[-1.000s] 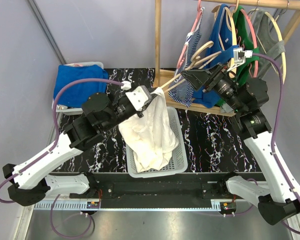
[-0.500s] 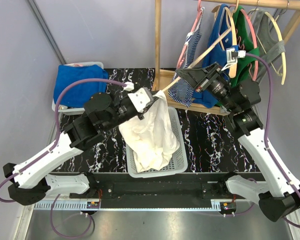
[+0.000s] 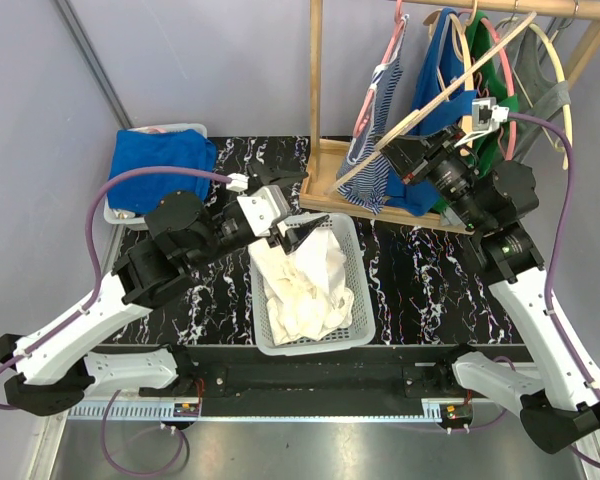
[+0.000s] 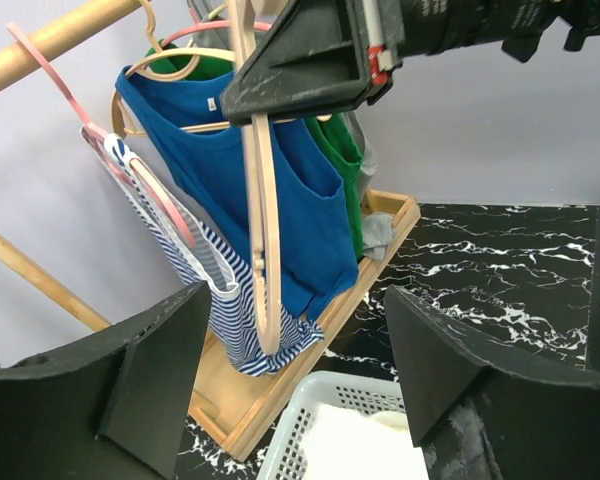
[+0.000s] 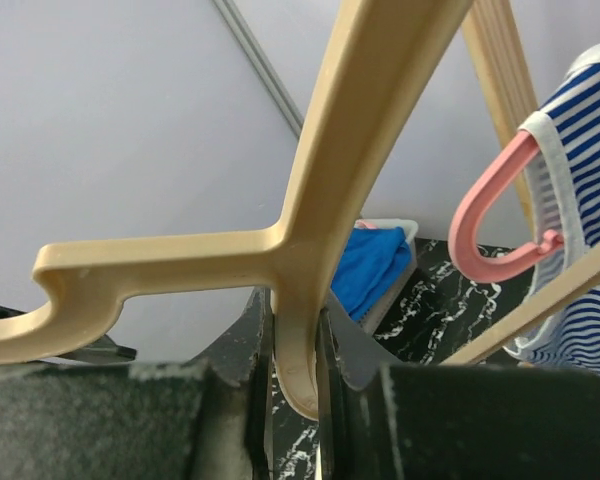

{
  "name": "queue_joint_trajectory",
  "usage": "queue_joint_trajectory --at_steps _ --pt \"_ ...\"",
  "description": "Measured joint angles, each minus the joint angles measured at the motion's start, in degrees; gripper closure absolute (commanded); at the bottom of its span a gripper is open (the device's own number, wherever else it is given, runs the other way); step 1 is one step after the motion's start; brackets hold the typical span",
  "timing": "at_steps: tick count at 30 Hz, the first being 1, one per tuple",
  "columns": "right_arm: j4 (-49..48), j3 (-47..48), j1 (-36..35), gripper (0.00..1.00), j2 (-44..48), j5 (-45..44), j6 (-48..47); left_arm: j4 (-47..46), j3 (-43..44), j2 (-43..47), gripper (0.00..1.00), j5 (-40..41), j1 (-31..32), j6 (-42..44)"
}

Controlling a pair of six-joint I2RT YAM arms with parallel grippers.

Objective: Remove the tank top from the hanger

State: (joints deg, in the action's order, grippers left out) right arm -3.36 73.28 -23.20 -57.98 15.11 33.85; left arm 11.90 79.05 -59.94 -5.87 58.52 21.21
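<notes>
Jaws, left gripper point(image 3: 294, 207): we note them spread wide, gripping nothing, poised over the white basket point(image 3: 355, 335). Jaws, right gripper point(image 3: 392, 158): clenched on the bare tan hanger point(image 3: 450, 88), which slants up toward the wooden rack point(image 3: 316, 80). White tank top point(image 3: 305, 285): off the hanger, crumpled inside the basket, below the left gripper.

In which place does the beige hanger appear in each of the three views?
Top external: hanger at upper right, a long slanted bar.
Left wrist: hanger at upper centre, hanging upright.
Right wrist: hanger in the centre, very close, clamped in the right gripper.
Shared landmark: the striped top, beside the hanger in every view.
</notes>
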Motion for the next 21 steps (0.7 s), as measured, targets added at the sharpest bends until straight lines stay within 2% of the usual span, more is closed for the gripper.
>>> queue_joint_trajectory --at_steps 3,10,21 --pt "1.5 0.1 0.0 0.97 0.0 -0.7 -1.5 0.1 0.0 0.2 0.27 -0.6 0.0 0.0" --pt "3.1 0.5 -0.5 0.97 -0.1 -0.9 -1.9 0.0 0.0 -0.3 0.27 -0.8 0.0 0.2" --pt "6.5 5.8 -1.5 0.98 -1.3 -1.0 4.9 -1.4 -4.3 -2.0 0.27 1.7 0.0 1.7"
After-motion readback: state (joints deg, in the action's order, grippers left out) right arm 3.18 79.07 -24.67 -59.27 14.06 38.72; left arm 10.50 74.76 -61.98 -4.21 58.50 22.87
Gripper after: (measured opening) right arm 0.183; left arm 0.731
